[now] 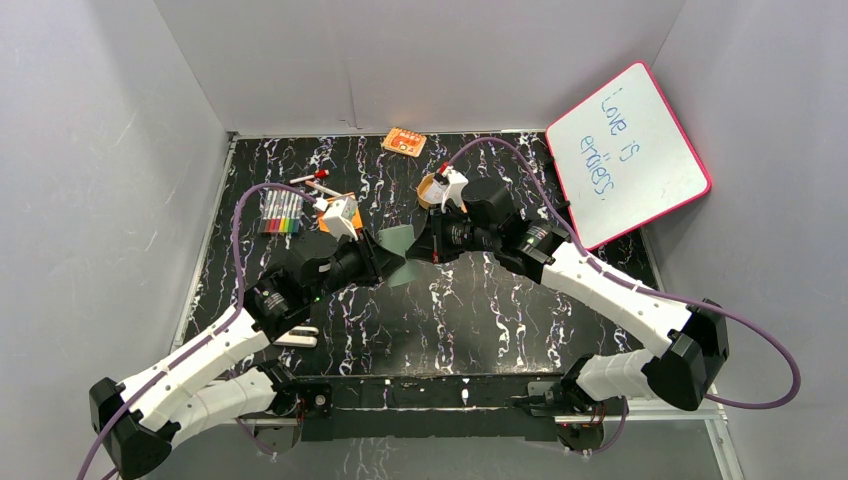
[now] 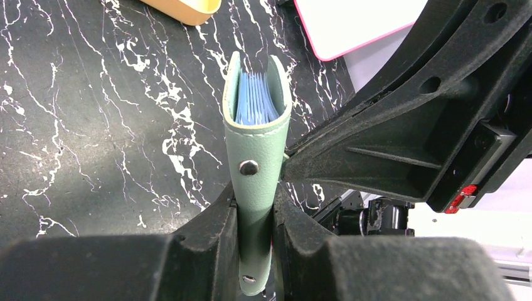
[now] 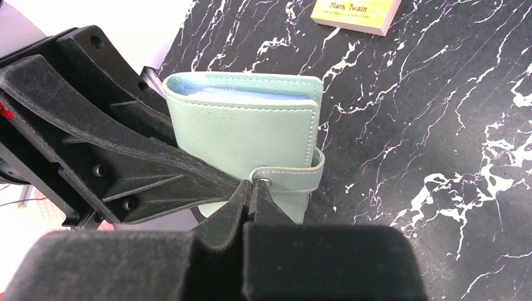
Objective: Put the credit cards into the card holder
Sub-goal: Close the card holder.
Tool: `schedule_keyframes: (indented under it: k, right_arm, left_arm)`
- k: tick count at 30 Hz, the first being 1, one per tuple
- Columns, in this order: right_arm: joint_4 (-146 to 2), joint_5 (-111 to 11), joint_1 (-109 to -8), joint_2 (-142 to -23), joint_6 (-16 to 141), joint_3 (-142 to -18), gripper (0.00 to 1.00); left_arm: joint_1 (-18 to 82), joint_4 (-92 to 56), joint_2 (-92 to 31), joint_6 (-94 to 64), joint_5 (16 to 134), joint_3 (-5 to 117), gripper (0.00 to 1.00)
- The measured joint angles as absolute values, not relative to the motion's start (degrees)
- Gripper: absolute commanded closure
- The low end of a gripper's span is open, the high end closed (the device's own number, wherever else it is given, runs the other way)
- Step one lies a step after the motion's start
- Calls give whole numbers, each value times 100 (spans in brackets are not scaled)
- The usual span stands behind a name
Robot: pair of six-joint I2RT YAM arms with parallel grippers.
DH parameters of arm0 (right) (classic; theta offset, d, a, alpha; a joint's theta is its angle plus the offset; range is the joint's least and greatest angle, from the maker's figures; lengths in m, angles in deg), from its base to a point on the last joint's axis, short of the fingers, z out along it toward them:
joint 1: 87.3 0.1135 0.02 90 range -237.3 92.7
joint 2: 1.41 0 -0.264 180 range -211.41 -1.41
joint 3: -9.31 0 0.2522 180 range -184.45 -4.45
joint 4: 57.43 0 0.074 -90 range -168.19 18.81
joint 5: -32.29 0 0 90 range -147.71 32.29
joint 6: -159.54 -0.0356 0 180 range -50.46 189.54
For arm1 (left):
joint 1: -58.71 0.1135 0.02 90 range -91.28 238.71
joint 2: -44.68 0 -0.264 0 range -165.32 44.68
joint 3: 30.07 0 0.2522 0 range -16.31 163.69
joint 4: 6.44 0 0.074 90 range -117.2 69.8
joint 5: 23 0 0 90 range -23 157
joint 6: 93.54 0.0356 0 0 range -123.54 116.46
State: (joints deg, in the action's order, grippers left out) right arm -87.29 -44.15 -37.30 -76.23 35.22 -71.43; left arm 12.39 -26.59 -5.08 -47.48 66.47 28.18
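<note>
Two arms stretch from their bases at the near edge of the black, white-veined bench (image 1: 450,320) and meet over its middle. Beside the left forearm lies a pale, long object with two arms that looks like a stapler, though it is too small to make out for sure. At the centre, the left gripper (image 2: 254,194) is clamped on the card holder (image 3: 251,125), one finger on each side of its sage-green cover near the spine, so the wallet stands on edge with its folded side toward that wrist. The covers gape slightly at the far end, where the clear bluish pockets (image 2: 254,100) show, packed together. The right gripper (image 3: 252,188) comes in from the opposite side with its fingers pressed together on the end of the snap tab (image 3: 292,177), which wraps round the wallet's open edge. The wallet is held clear of the bench. Farther back on the left lies a row of coloured markers (image 1: 281,213), with a yellow-orange booklet (image 3: 357,12) just beside them. Behind the right wrist sits a tan tray (image 2: 185,7), partly hidden. An orange patterned packet (image 1: 404,141) lies at the far edge, and a pink-framed whiteboard (image 1: 628,155) with handwriting leans in the far right corner.
</note>
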Motion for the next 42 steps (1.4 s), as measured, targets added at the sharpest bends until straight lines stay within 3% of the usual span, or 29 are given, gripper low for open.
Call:
schedule_keyframes:
  k: [35, 42]
  right_arm:
    - [-8736, -4404, -3686, -7615, 3502, -7218, 100]
    - [-8709, -4400, -3665, -7613, 3500, -7218, 86]
  left_arm:
    - [1283, -2548, -327, -4855, 6732, 2722, 100]
    - [1283, -2582, -298, -4851, 6686, 2722, 100]
